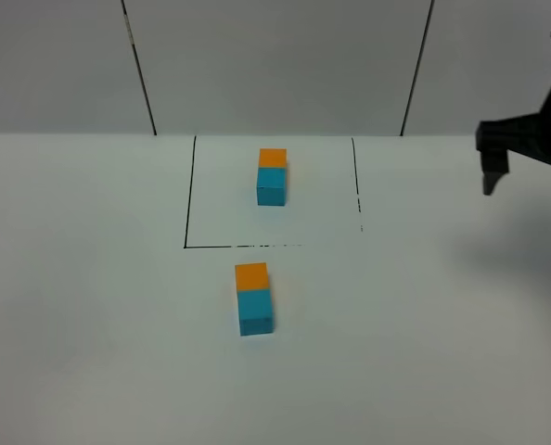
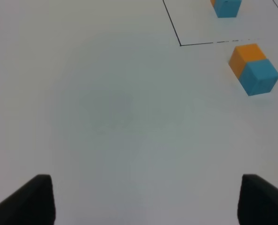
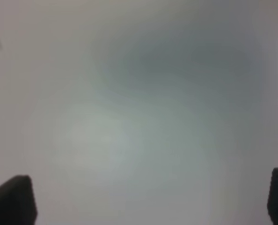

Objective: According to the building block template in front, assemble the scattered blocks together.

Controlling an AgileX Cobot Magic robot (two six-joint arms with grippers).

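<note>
The template pair, an orange cube [image 1: 273, 158] joined to a cyan cube [image 1: 271, 186], stands inside the black drawn square outline [image 1: 190, 195]. Below the outline, the loose orange block [image 1: 251, 275] touches the loose cyan block [image 1: 255, 311], orange on the far side. Both show in the left wrist view as orange [image 2: 244, 57] and cyan [image 2: 259, 77]. My right gripper [image 1: 492, 176] hangs at the right edge, above the table, far from the blocks. In its wrist view the right gripper [image 3: 148, 197] is open and empty. My left gripper [image 2: 146, 199] is open and empty; it is not in the exterior view.
The white table [image 1: 90, 324] runs back to a grey panelled wall [image 1: 275, 65] with two dark seams. The outline's front line [image 2: 209, 43] and the template's cyan cube [image 2: 227, 7] show at the far edge of the left wrist view.
</note>
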